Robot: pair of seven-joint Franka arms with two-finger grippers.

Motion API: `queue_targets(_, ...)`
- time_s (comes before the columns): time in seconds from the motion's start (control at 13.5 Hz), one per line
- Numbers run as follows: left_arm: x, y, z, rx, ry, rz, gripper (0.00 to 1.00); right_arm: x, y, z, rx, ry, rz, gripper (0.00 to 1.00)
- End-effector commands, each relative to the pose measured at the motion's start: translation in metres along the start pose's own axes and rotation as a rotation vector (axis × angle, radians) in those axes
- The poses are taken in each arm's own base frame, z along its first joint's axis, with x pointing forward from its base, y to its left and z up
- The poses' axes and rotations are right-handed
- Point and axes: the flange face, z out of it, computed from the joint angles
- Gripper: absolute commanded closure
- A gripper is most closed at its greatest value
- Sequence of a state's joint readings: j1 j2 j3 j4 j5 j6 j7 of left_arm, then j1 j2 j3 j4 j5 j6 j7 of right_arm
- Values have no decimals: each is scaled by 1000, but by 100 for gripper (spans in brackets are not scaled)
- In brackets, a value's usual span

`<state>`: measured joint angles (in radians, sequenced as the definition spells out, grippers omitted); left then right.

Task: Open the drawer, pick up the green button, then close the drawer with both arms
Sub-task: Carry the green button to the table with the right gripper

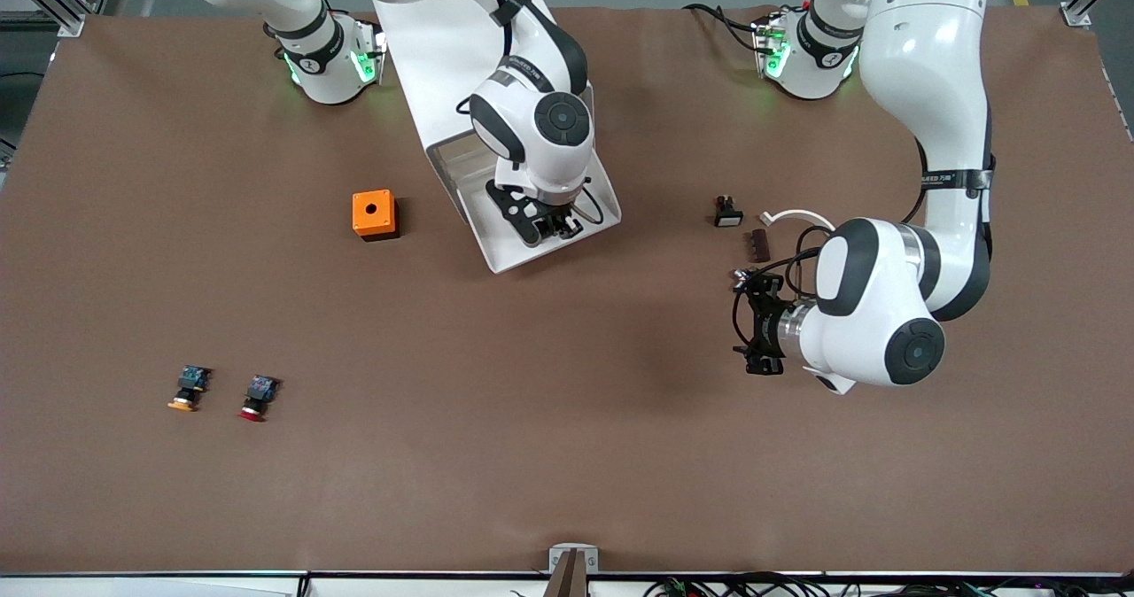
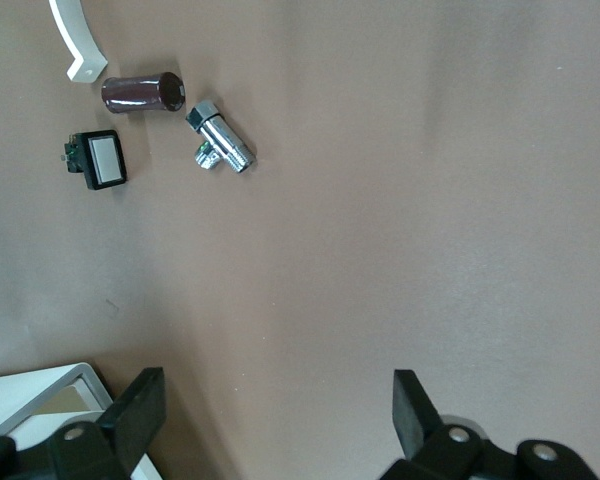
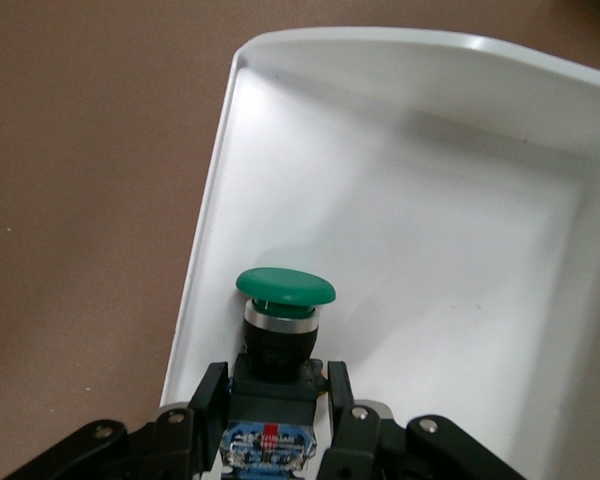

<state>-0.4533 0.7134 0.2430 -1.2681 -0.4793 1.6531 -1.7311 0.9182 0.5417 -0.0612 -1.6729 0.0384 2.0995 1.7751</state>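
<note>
The drawer stands pulled out of the white cabinet near the middle of the counter's edge where the robots' bases stand, its open end pointing toward the front camera; the right end effector is down inside it, clenched on the button, whose green cap shows in the right wrist view just beside the drawer's side wall, the black body squeezed between the two fingers and the blue rear block tucked between them. The orange box with a hole in its top sits on the counter beside the drawer, toward the right arm's end.

The left end effector hangs over bare counter toward the left arm's end, turned sideways, its fingers spread wide and holding nothing; this arm waits. Close by it lie four small things grouped together: a square white-faced switch, a dark brown cylinder, a curved white plastic piece and a small chrome fitting.

Near the corner of the counter closest to the front camera at the right arm's end, an orange-capped button and a red-capped button lie just beside each other, well apart from the drawer.
</note>
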Motion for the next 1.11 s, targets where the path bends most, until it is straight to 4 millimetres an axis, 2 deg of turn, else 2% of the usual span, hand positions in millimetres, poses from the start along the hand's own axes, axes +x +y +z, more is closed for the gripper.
queue_targets(0.0,-3,-3,-3,-18,21,65,0,5,-8,-16,32,-7,19,100)
queue_targets(0.15,-23,-10,-5,-46,26,173,1,31,-14,-32,53,-12,-24,100)
queue_targets(0.22,-32,-12,-1,-51,30,211,1,53,-15,-49,77,-17,-87,100)
queue_targets(0.44,-67,-17,14,-94,42,368,1,130,-15,-69,79,-16,-299,100)
queue_targets(0.59,-79,-18,28,-90,52,417,1,186,-14,-67,83,-12,-439,100)
queue_targets(0.74,-103,-22,38,-128,70,620,1,245,-7,-57,79,-19,-604,100)
queue_targets(0.81,-112,-25,46,-123,78,671,1,270,-2,-51,76,-22,-668,100)
queue_targets(0.89,-112,-23,56,-112,84,703,1,290,1,-48,79,-20,-717,100)
queue_targets(1.04,-137,-34,83,-93,105,789,0,331,11,-34,88,-14,-778,100)
